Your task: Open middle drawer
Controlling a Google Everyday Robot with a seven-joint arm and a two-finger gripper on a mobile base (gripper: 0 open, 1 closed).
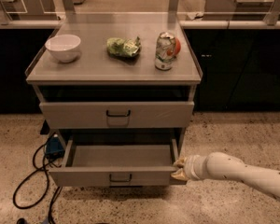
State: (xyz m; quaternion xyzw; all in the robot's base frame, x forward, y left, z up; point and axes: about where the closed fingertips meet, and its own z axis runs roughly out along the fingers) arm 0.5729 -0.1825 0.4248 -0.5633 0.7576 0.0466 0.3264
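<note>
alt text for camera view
The wide grey middle drawer is pulled out, the white arm's gripper at its right front corner. On the grey cabinet top sit a white bowl, a green packet and a drink can.

middle drawer point(86, 176) open-topped — tool point(178, 168) at right front corner | blue box point(53, 147) beside left wall
</note>
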